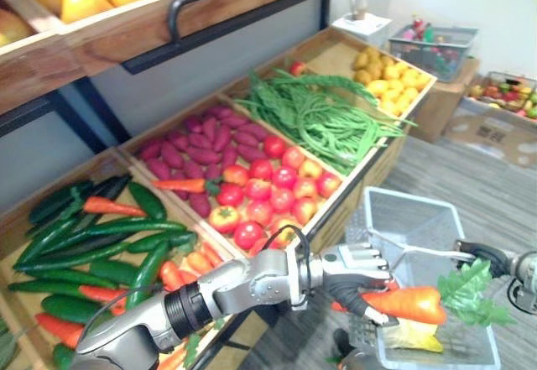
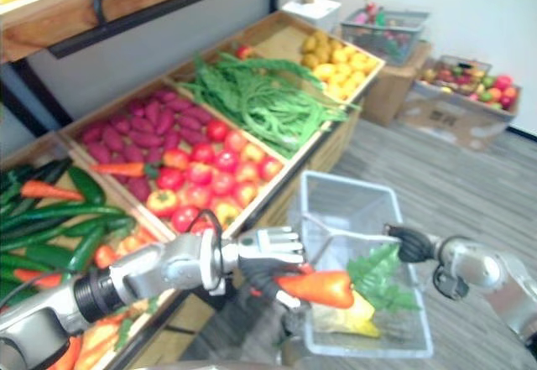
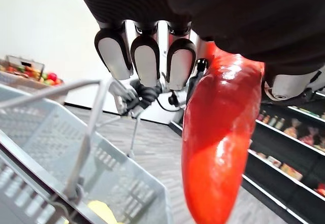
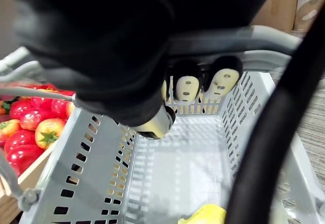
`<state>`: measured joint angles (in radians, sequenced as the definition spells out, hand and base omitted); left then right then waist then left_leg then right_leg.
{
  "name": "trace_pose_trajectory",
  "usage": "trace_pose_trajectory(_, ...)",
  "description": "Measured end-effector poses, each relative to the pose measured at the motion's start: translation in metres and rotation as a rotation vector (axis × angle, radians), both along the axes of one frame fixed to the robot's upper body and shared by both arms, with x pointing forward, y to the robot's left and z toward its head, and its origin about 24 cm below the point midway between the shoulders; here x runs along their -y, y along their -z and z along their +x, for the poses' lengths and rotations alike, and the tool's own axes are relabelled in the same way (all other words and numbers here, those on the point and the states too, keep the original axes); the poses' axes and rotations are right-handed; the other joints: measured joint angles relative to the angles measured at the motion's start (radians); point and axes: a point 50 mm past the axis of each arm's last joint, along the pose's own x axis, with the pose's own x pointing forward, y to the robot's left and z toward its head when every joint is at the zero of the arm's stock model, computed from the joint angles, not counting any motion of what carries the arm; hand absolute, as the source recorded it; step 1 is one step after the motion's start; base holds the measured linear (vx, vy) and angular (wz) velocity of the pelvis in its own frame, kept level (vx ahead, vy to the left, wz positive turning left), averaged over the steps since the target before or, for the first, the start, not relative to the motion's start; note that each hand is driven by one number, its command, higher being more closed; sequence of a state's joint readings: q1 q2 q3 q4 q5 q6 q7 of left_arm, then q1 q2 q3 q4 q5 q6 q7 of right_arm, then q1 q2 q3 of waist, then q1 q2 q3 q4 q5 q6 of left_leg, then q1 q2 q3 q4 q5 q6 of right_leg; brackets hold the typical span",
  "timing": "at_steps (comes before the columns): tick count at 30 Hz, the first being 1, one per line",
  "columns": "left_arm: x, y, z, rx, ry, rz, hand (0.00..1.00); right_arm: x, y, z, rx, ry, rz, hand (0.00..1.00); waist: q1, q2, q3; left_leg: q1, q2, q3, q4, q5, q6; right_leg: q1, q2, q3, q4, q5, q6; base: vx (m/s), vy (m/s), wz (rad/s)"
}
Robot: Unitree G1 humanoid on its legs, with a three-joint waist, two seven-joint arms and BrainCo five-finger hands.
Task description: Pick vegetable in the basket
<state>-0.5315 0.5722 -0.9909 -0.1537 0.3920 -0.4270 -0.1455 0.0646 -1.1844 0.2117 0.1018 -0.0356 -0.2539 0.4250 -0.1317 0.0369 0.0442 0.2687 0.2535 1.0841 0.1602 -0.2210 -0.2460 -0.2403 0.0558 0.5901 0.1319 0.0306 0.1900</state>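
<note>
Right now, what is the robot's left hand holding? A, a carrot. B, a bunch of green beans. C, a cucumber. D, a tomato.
A: the left hand has its fingers curled round an orange carrot, held over the grey basket, while the right hand grips the basket's handle.

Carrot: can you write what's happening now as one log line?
left hand: shut on carrot | carrot: over basket, not released | right hand: shut on handle | basket: yellow item inside
</note>
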Motion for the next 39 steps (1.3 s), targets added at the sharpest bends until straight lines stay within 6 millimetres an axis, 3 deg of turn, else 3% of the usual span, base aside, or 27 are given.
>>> trace_pose_trajectory(11, 0.017, 0.015, -0.008, -0.094, 0.058, 0.029, 1.0, -0.059, -0.029, 0.049, 0.135, -0.173, 0.062, 1.0, -0.009, 0.002, 0.0, 0.05, 0.027, 0.147, 0.058, -0.021, -0.02, -0.033, 0.086, 0.122, 0.01, 0.025, 0.0, 0.0, 0.002, -0.41)
trace_pose_trajectory(17, 0.026, 0.026, -0.001, -0.125, 0.024, 0.042, 1.0, -0.081, -0.027, 0.06, 0.139, -0.223, 0.097, 1.0, -0.036, -0.003, 0.004, 0.07, 0.057, 0.178, 0.093, -0.021, -0.02, -0.027, 0.116, 0.135, 0.013, 0.028, -0.005, -0.03, -0.043, -0.15)
trace_pose_trajectory(24, 0.037, 0.043, 0.011, -0.13, -0.059, 0.089, 1.0, -0.09, -0.027, 0.059, 0.11, -0.243, 0.161, 1.0, -0.056, -0.013, 0.01, 0.078, 0.076, 0.2, 0.107, -0.021, -0.02, -0.031, 0.138, 0.146, 0.018, 0.03, -0.006, -0.05, -0.052, -0.09)
trace_pose_trajectory(28, 0.032, 0.055, 0.031, -0.1, -0.175, 0.144, 1.0, -0.094, -0.027, 0.057, 0.102, -0.261, 0.156, 1.0, -0.056, -0.029, 0.02, 0.085, 0.076, 0.215, 0.109, -0.021, -0.02, -0.032, 0.144, 0.151, 0.028, 0.029, -0.006, -0.06, -0.044, -0.05)
trace_pose_trajectory(34, 0.031, 0.07, 0.044, -0.087, -0.263, 0.195, 1.0, -0.091, -0.023, 0.057, 0.074, -0.24, 0.139, 1.0, -0.057, -0.033, 0.022, 0.083, 0.076, 0.217, 0.109, -0.021, -0.02, -0.034, 0.144, 0.151, 0.027, 0.029, -0.006, -0.05, -0.04, -0.01)
trace_pose_trajectory(35, 0.03, 0.071, 0.046, -0.088, -0.277, 0.2, 0.0, -0.091, -0.023, 0.057, 0.074, -0.24, 0.138, 1.0, -0.056, -0.034, 0.023, 0.081, 0.075, 0.216, 0.108, -0.022, -0.021, -0.034, 0.144, 0.152, 0.027, 0.03, -0.007, -0.05, -0.039, 0.0)
trace_pose_trajectory(39, 0.023, 0.079, 0.057, -0.086, -0.36, 0.218, 0.0, -0.095, -0.026, 0.05, 0.073, -0.27, 0.132, 1.0, -0.054, -0.041, 0.023, 0.067, 0.072, 0.212, 0.103, -0.022, -0.022, -0.039, 0.14, 0.154, 0.024, 0.037, -0.008, -0.06, -0.037, 0.02)
